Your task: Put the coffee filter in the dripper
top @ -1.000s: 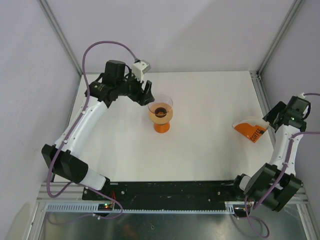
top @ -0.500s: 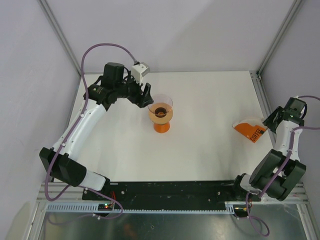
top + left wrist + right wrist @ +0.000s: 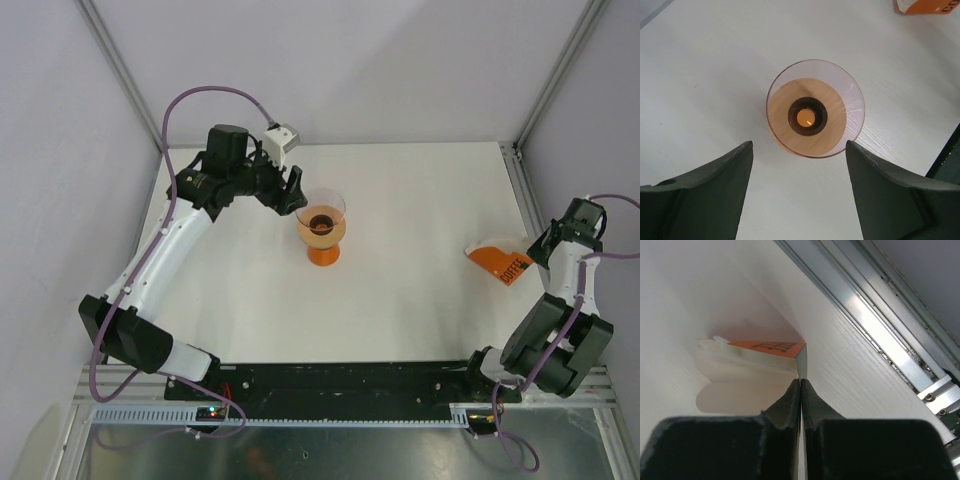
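Observation:
The dripper (image 3: 321, 208), a clear pinkish funnel, stands on an orange cup (image 3: 322, 252) left of the table's middle. In the left wrist view the dripper (image 3: 852, 107) sits just ahead of my open left gripper (image 3: 799, 145), with nothing between the fingers. My left gripper (image 3: 297, 190) hovers at its far-left side. At the right edge lies the orange "COFFEE" packet (image 3: 505, 265) with the white coffee filter (image 3: 497, 246) at its top. My right gripper (image 3: 541, 248) is beside it. Up close, my right gripper (image 3: 801, 381) is shut on the filter's thin white edge (image 3: 801, 362), beside the packet (image 3: 767, 345).
An aluminium frame rail (image 3: 880, 315) runs along the table's right edge, close to the right gripper. Grey walls enclose the table on three sides. A black rail (image 3: 340, 380) lies along the near edge between the arm bases.
The right gripper has closed from open onto the thin white edge at the packet, and the right wrist has shifted slightly nearer. The left arm and dripper have hardly moved.

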Robot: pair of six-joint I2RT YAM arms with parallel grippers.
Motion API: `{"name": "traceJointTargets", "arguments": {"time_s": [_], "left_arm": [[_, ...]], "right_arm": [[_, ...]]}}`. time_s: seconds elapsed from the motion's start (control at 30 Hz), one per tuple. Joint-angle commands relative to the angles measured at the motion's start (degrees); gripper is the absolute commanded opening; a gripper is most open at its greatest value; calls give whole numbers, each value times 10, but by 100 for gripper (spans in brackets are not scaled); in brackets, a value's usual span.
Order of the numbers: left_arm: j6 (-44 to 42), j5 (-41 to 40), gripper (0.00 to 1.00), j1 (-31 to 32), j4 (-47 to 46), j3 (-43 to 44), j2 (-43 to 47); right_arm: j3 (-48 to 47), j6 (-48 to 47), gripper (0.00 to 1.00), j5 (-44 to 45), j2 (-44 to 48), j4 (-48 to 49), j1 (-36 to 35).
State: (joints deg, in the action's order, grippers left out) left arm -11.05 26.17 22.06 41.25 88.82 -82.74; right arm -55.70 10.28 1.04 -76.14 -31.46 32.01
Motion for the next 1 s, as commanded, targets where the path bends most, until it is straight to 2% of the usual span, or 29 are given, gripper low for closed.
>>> {"name": "traceJointTargets", "arguments": {"time_s": [0.0,0.17,0.43,0.67,0.8,0.97], "left_arm": [[-10,14,79,0,-13,5,11],[-10,20,79,0,-13,4,11],[-28,65,76,1,-13,-4,25],[-39,162,71,5,-13,-5,44],[-37,187,69,35,-13,-2,44],[-45,147,62,118,-13,1,37]], "right_arm": [[0,-8,1,10,-4,19,-10],[0,-19,0,-1,12,15,-54],[1,-27,0,-47,59,-10,-189],[0,-22,0,-111,123,-38,-296],[-1,-8,0,-138,161,-47,-369],[-13,15,0,-142,197,-59,-443]]}}
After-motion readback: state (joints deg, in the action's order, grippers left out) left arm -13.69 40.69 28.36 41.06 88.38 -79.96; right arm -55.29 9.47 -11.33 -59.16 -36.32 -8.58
